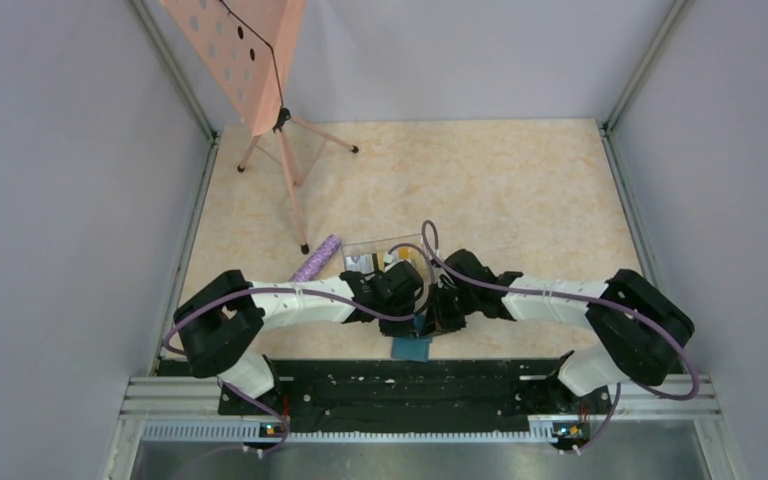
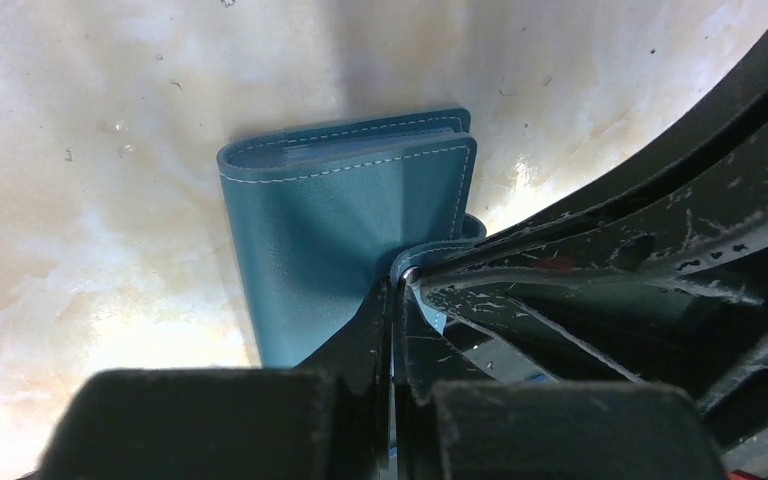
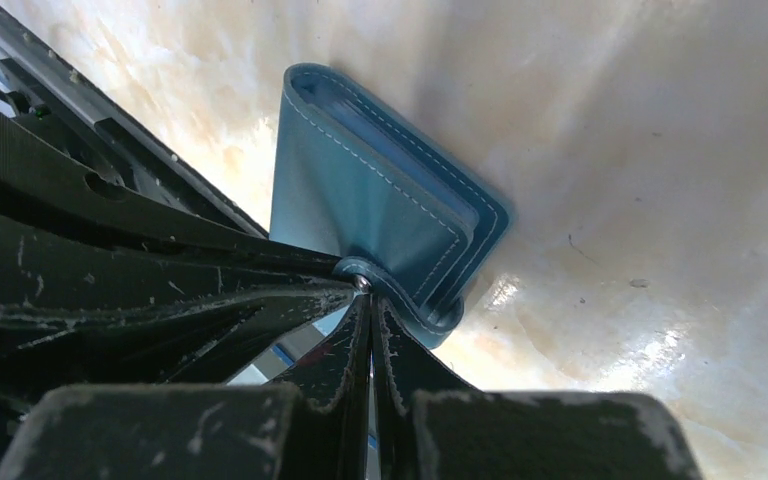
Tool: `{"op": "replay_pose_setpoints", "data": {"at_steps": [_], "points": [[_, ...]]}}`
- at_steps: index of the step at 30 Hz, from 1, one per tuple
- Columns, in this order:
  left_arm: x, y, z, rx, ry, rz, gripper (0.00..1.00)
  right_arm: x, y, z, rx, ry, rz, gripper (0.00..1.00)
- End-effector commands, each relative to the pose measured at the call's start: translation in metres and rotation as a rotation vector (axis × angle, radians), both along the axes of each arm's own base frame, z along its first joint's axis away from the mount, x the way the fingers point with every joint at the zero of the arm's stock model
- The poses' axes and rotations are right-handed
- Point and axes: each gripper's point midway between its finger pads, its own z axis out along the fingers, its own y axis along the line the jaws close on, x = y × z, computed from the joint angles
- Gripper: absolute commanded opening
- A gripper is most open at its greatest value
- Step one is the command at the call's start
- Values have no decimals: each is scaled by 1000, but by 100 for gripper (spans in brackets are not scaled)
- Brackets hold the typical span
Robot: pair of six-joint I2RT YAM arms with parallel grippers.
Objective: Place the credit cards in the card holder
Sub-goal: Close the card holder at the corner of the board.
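The teal card holder (image 2: 345, 230) lies folded shut on the table near its front edge, also seen as the card holder (image 3: 360, 200) and the card holder (image 1: 411, 348). Its snap tab (image 2: 430, 252) wraps over the open side. My left gripper (image 2: 397, 282) is shut, nothing between its fingers, tips pressed on the tab's metal snap. My right gripper (image 3: 365, 290) is shut too, its tips on the same snap from the other side. In the top view the left gripper (image 1: 417, 318) and right gripper (image 1: 440, 316) meet over the holder. No loose credit cards show; they are hidden.
A clear plastic tray (image 1: 360, 248) sits just behind the grippers, with a purple roll (image 1: 317, 258) to its left. A pink perforated board on a tripod (image 1: 245, 60) stands at the back left. Grey walls enclose the table on three sides.
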Motion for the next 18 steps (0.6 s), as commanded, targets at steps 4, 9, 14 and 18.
{"op": "replay_pose_setpoints", "data": {"at_steps": [4, 9, 14, 18], "points": [[-2, 20, -23, 120, 11, -3, 0, 3, 8, -13, -68, -15, 12, 0], [-6, 24, -30, 136, 31, 8, 0, 1, 3, -24, -129, -4, 6, 0], [0, 14, -9, 67, -13, -11, 12, -5, -2, -32, -165, 18, 8, 0], [7, 4, 23, -26, -81, -9, 33, -8, -6, -32, -173, 22, 6, 0]]}}
